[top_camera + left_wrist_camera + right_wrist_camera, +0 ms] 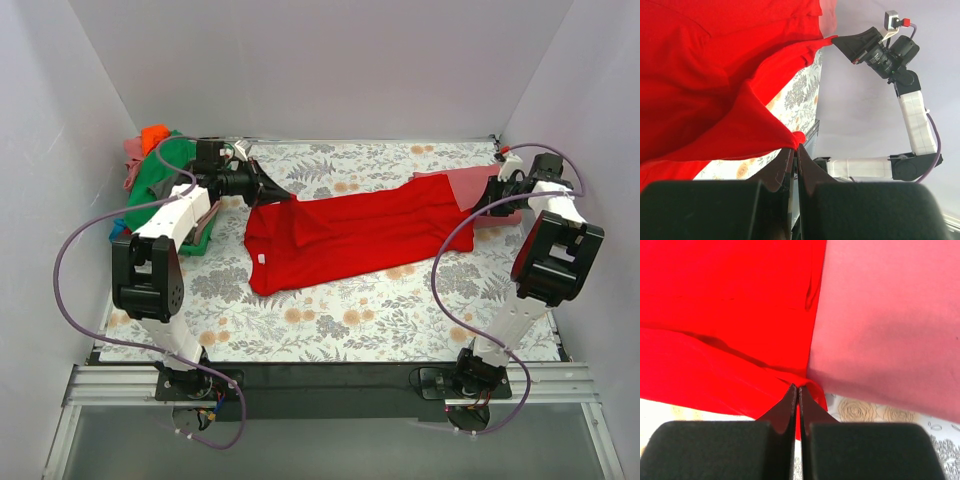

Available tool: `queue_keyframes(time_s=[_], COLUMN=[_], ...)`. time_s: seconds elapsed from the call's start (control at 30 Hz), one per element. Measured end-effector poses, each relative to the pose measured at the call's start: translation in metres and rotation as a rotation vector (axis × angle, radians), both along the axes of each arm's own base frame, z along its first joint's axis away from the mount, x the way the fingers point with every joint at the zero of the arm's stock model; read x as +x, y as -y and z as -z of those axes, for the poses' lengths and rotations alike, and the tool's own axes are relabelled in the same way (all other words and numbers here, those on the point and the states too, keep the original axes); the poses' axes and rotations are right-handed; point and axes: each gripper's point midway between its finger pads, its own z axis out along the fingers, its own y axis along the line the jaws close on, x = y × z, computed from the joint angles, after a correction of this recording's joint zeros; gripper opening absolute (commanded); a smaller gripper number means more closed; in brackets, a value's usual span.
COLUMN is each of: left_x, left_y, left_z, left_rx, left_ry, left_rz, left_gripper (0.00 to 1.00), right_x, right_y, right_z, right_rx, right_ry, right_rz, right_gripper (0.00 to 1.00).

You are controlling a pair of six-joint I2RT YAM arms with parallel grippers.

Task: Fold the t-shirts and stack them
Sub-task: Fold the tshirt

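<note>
The bright red t-shirt (350, 235) lies across the middle of the table (330, 325), on the floral table cloth (400, 300), gathered into a long band. Its long axis runs diagonally. One end points toward the left near side of the table and the other toward the far right corner. The left end is the wider one and spreads toward the near edge, while the right end narrows toward the far right corner. The left gripper (283, 193) is closed on a far-side corner of the left end; in the left wrist view its fingertips (790, 155) meet on a small pinch of red cloth, which rises clear of the table cloth. The right gripper (487, 205) is closed on the right end of the same shirt; in the right wrist view its fingertips (792, 400) meet on a red fold. The cloth hangs stretched between the two grip points, with diagonal creases along the band. A dull rose-red t-shirt (470, 185) lies flat at the far right corner, touching the right end of the red one; which of the two lies on top cannot be determined. A pile of further t-shirts (158, 168), including green, orange and pink ones, sits in the far left corner, behind the left arm.
</note>
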Motion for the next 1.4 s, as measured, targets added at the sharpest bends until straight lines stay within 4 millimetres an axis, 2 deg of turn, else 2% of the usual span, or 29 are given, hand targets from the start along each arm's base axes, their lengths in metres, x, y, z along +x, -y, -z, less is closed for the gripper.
queue_keyframes(time_s=[0.17, 0.37, 0.57, 0.77, 1.13, 1.4], left_x=[0.003, 0.007, 0.010, 0.010, 0.010, 0.010], left_y=[0.002, 0.002, 0.003, 0.003, 0.003, 0.003], left_z=[0.002, 0.016, 0.015, 0.015, 0.015, 0.015], left_rx=[-0.009, -0.006, -0.007, -0.008, -0.007, -0.007], left_ry=[-0.012, -0.049, -0.045, -0.043, -0.043, -0.042], left_rz=[0.007, 0.007, 0.007, 0.007, 0.007, 0.006], left_gripper=[0.00, 0.00, 0.00, 0.00, 0.00, 0.00], right_x=[-0.007, -0.014, -0.024, -0.032, -0.031, -0.013], right_y=[0.004, 0.015, 0.027, 0.026, 0.025, 0.020], right_z=[-0.004, -0.010, -0.010, -0.004, -0.006, -0.010], right_rx=[-0.017, -0.032, -0.038, -0.039, -0.043, -0.051], right_ry=[0.007, 0.018, 0.015, 0.002, 0.007, 0.024], right_rz=[0.017, 0.048, 0.080, 0.077, 0.068, 0.040], right_gripper=[0.01, 0.01, 0.01, 0.01, 0.01, 0.01])
